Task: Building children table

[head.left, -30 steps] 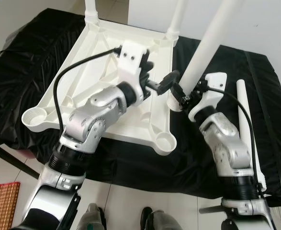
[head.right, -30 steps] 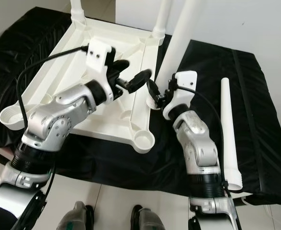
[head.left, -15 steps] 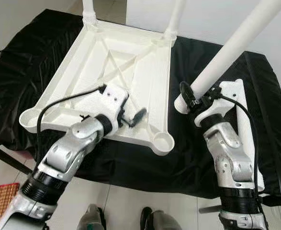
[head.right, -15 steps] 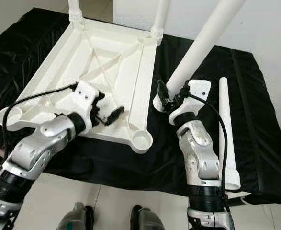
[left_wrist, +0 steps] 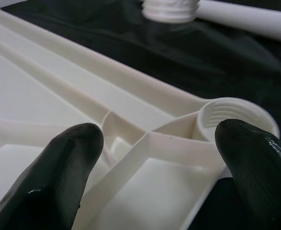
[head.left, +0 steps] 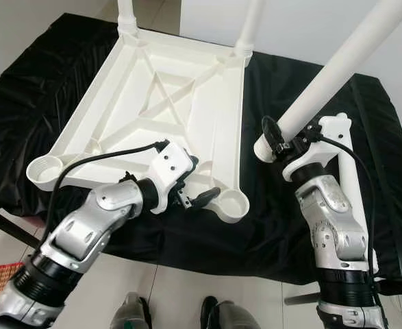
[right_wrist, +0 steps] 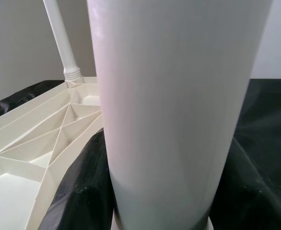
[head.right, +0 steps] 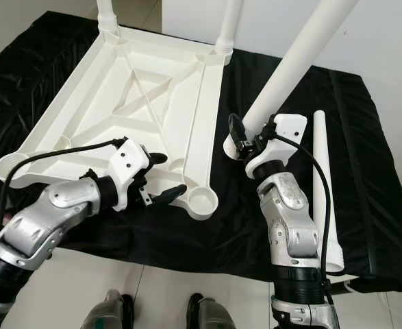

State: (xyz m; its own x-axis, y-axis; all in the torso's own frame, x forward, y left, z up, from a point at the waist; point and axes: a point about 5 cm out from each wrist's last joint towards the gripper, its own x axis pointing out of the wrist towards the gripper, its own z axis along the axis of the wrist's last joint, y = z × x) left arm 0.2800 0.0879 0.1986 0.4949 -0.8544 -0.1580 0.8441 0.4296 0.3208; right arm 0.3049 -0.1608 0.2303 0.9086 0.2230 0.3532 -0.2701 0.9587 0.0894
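Right gripper clamped around tilted table leg, left gripper spread wide over upturned tabletop.

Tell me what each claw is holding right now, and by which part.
The right claw grips a white table leg near its threaded lower end. The left claw is open over the tabletop's corner socket, holding nothing.

A white table leg is gripped by the right gripper, tilted, beside the upturned tabletop; the left gripper is spread open at its near edge.
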